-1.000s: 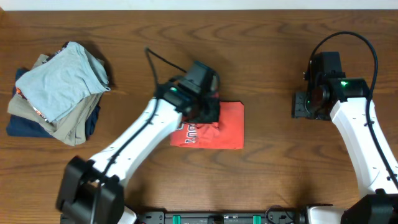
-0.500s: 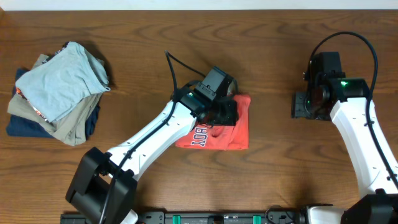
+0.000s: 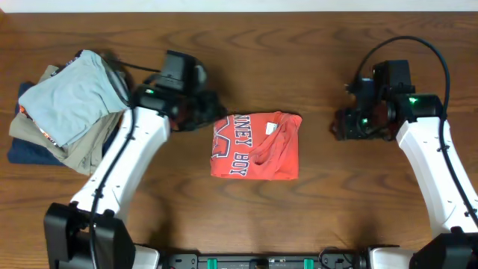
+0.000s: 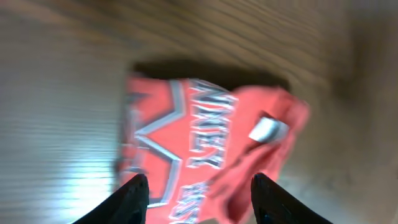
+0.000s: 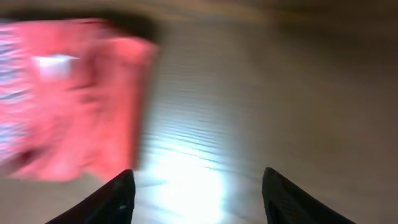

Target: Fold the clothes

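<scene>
The clothes, a coral-red T-shirt [image 3: 254,146], lie folded in a rough rectangle at the table's middle, white lettering and the neck tag [image 3: 271,128] facing up. My left gripper [image 3: 205,119] hovers just off the shirt's upper left corner, open and empty. In the left wrist view the T-shirt [image 4: 205,143] and its tag [image 4: 268,129] show blurred beyond the spread left gripper [image 4: 202,199]. My right gripper [image 3: 345,124] stands open to the right of the shirt, apart from it. In the right wrist view the T-shirt [image 5: 68,93] sits at the upper left, and bare wood lies between the right gripper [image 5: 202,199] jaws.
A pile of folded garments [image 3: 71,108], light blue-grey on top of khaki and navy, sits at the far left, close behind my left arm. The table's back edge runs along the top of the overhead view.
My left gripper opened, let go of the shirt and swung back to the left. The shirt now lies folded with its lettering showing. My right gripper turned slightly toward the shirt.
</scene>
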Controlling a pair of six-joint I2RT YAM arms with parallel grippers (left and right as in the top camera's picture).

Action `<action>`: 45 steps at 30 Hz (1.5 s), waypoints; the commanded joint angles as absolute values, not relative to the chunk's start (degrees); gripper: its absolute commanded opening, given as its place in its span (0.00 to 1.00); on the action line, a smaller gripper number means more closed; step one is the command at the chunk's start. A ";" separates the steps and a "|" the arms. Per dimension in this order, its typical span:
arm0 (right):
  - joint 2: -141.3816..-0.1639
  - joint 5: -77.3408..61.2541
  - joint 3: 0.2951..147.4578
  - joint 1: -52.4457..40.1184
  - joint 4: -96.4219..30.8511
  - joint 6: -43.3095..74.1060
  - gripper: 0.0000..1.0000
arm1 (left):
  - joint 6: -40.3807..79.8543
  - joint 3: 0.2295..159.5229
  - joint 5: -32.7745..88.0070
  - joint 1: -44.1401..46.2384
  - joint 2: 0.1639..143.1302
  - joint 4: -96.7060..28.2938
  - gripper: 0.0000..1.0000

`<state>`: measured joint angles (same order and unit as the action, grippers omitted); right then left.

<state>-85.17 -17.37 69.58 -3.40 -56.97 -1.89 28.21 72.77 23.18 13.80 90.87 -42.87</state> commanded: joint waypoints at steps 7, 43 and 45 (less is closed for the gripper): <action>-88.86 -31.31 69.56 -15.90 -56.07 -7.55 0.62 | 26.81 71.44 21.34 6.44 91.61 -47.81 0.55; -104.20 17.15 69.58 -32.08 -65.01 27.40 0.16 | 26.61 71.44 19.62 4.89 91.61 -50.13 0.56; -104.18 17.15 69.58 -30.83 -65.43 27.40 0.18 | 26.61 71.44 19.59 4.89 91.61 -50.15 0.56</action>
<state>-103.68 13.04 69.56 -32.16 -65.17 23.77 27.16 71.90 20.38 5.08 91.05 -49.80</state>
